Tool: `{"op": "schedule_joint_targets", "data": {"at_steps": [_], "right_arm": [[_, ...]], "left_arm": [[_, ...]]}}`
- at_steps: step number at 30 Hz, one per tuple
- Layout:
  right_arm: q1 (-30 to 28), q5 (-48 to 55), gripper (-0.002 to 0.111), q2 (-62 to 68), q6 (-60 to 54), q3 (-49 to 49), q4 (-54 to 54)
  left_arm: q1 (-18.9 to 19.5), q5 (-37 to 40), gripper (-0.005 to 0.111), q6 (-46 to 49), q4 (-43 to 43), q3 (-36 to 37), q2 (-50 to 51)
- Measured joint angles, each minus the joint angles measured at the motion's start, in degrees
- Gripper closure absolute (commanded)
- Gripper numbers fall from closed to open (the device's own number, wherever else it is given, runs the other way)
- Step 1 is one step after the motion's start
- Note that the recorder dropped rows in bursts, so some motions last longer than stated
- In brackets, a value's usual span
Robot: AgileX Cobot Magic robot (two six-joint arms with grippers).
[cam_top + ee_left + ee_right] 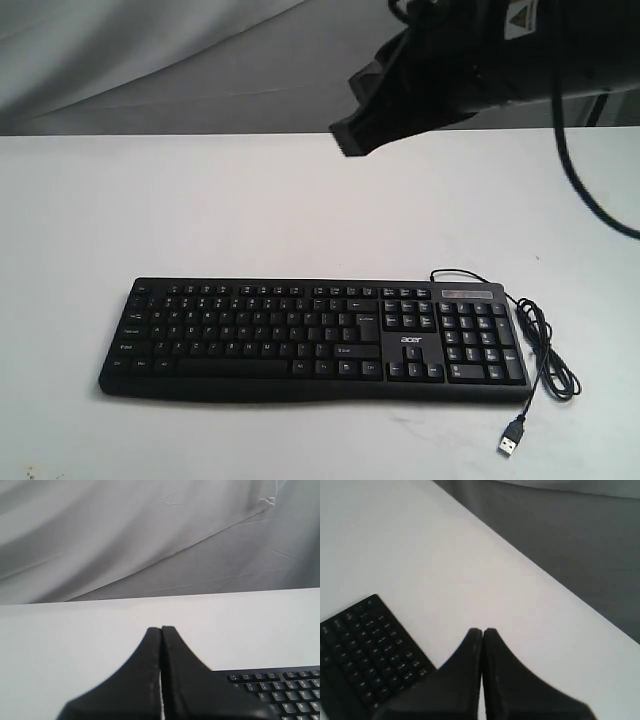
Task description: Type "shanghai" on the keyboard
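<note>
The keyboard lies flat on the counter. Right pincer: pressed together, raised beyond its far edge. Left pincer: pressed together, clear of the keys.

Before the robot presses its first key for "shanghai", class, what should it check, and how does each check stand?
1. Keyboard flat on table, keys up: ok.
2. Left gripper shut to a tip: ok.
3. Right gripper shut to a tip: ok.
4. A tip touching a key: not ok; neither touches.
5. USB plug connected: not ok; it lies loose.
</note>
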Motion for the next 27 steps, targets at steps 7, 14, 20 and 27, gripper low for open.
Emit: {"op": "schedule_joint_targets", "data": {"at_steps": [7,14,20,27], "right_arm": [[-11.00,-7.22,0.108,-3.58,4.04,5.01,0.31],[-25.03,-13.30,0.108,-18.74,7.02,20.80,0.31],[-38.86,-15.10,0.108,-36.84,7.30,35.74,0.31],[-49.09,-15.46,0.108,-59.26,8.28,51.88,0.31]], "left_arm": [[0.00,0.00,0.107,0.00,0.00,0.00,0.00],[0.00,0.00,0.107,0.00,0.00,0.00,0.00],[0.00,0.00,0.107,0.00,0.00,0.00,0.00],[0.00,0.00,0.107,0.00,0.00,0.00,0.00]]}}
